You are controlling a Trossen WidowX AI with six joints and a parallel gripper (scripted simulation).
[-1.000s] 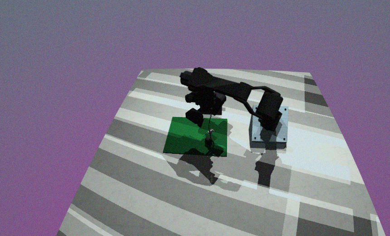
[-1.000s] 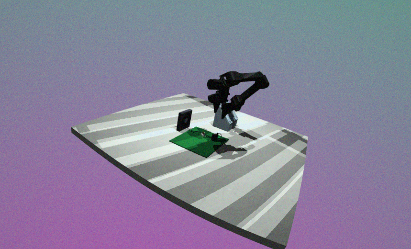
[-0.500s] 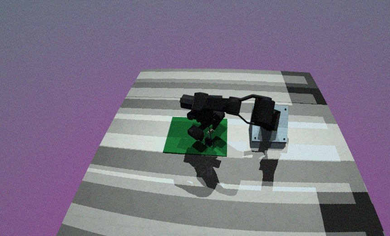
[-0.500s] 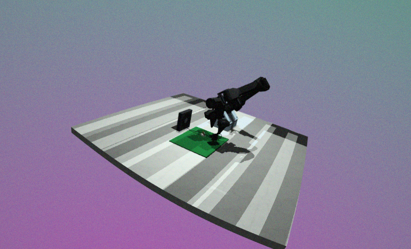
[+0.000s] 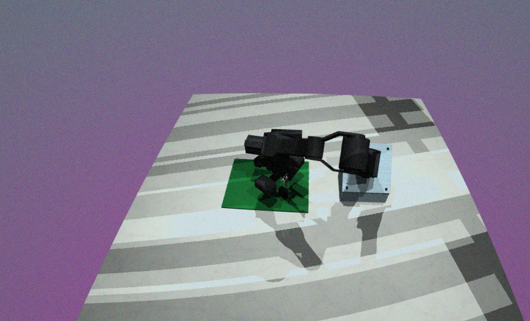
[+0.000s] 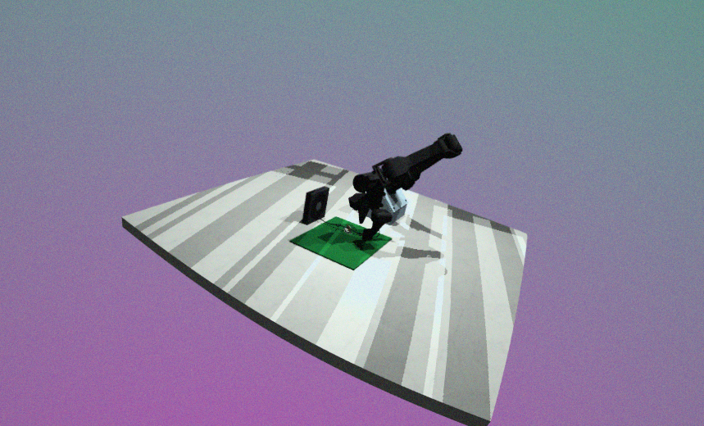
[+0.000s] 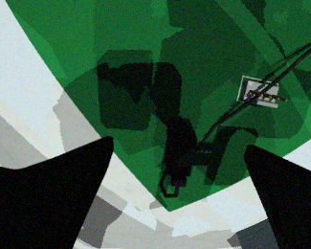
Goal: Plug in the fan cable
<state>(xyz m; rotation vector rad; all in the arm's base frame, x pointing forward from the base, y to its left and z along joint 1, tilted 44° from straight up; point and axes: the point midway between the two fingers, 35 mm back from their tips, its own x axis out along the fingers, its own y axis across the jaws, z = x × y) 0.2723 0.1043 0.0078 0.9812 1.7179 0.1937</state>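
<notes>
The green board (image 5: 239,199) (image 6: 343,256) (image 7: 128,24) lies flat. The pale four-pin header (image 5: 282,179) (image 6: 347,229) (image 7: 275,87) stands on it, right of centre in the wrist view. The black plug (image 5: 284,193) (image 7: 178,160) lies near a board corner, away from the header, with a small dark loop at its lower end. The dark cable (image 7: 296,62) passes across the header in the wrist view. My gripper (image 5: 281,186) (image 6: 365,230) (image 7: 181,147) is open and empty; its fingers stand left and right of the plug in the wrist view. A finger hides the plug in the exterior view.
The black square fan (image 6: 316,205) stands upright beside the board's far corner in the exterior view. The arm's pale blue base block (image 5: 379,167) (image 6: 397,206) stands beside the board. Striped shadows cross the table (image 5: 158,259) (image 6: 270,259).
</notes>
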